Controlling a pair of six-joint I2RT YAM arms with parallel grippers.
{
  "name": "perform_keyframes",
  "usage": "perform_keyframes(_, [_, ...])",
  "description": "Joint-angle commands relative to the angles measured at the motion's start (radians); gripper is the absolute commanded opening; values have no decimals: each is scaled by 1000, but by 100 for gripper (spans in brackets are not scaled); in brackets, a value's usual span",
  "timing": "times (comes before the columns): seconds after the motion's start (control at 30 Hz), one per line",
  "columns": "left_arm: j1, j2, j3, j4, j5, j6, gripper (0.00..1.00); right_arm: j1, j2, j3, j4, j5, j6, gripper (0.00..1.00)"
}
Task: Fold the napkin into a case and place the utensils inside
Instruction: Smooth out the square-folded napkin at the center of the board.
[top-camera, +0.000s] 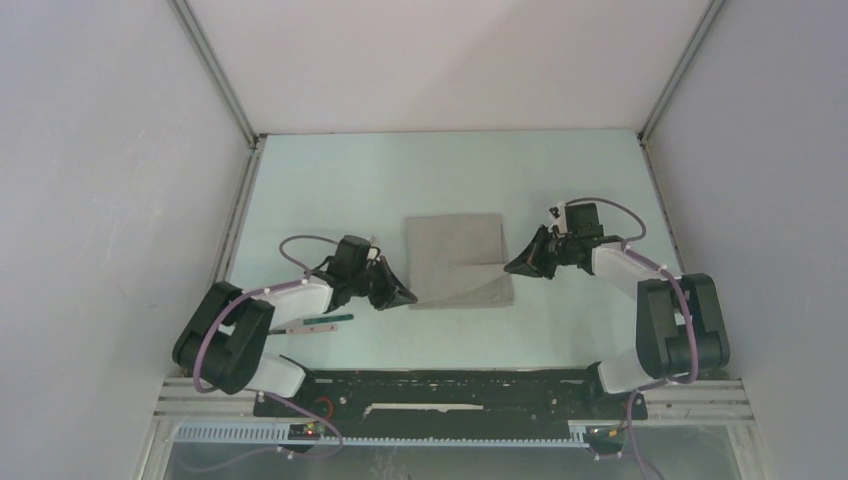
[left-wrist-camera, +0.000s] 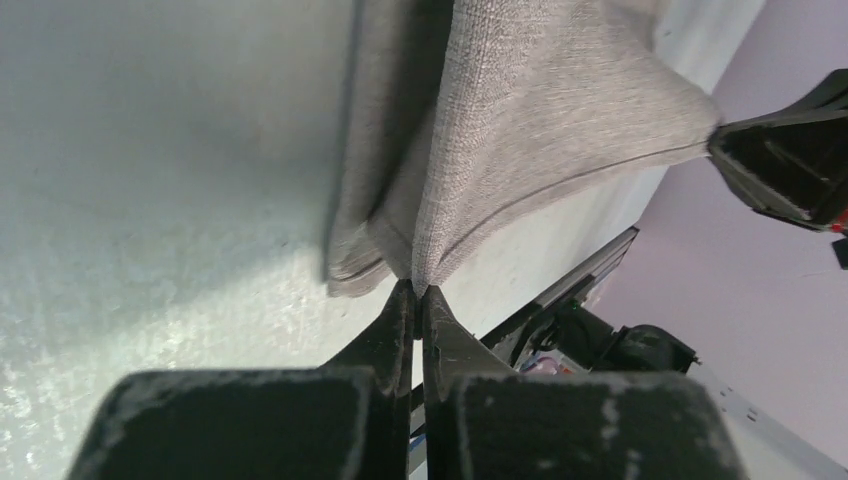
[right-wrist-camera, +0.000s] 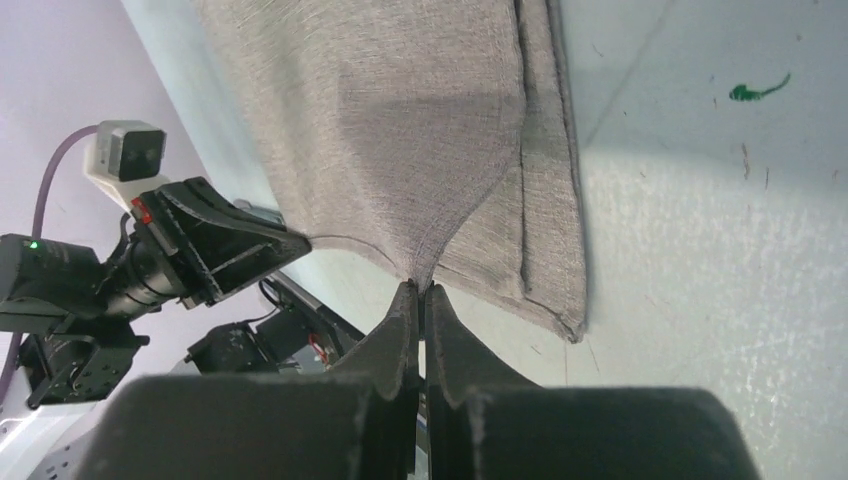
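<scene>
So the pale green table (top-camera: 330, 190) has the grey napkin (top-camera: 455, 255) sitting pretty much dead centre of the frame, doubled over into layers. The left gripper (top-camera: 408, 297) is clamped tight on the napkin's lower left corner. The right gripper (top-camera: 508, 267) is pinching its right edge, and the top layer is lifted taut between them. A green-handled utensil (top-camera: 325, 321) lies lower left, apart from the napkin.

A pale green table (top-camera: 330, 180) sits between white walls (top-camera: 100, 150), bearing a small green scribble (right-wrist-camera: 758, 90).
</scene>
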Motion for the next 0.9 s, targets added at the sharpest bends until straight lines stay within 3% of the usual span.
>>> perform_keyframes(0.0, [-14,21,-20,125,37,-38,0,14,-11,-2,-38,6,-41,0])
perform_keyframes(0.2, [-8,25,-35,122,23,-27,0,105,25,-9,-37,47,-50,16])
perform_keyframes(0.53, [33,8,-72,93,-9,-9,0,111,12,-47,-57,121,-62,28])
perform_keyframes(0.87, [70,-5,-105,95,-2,5,0,101,30,-87,10,90,-36,40])
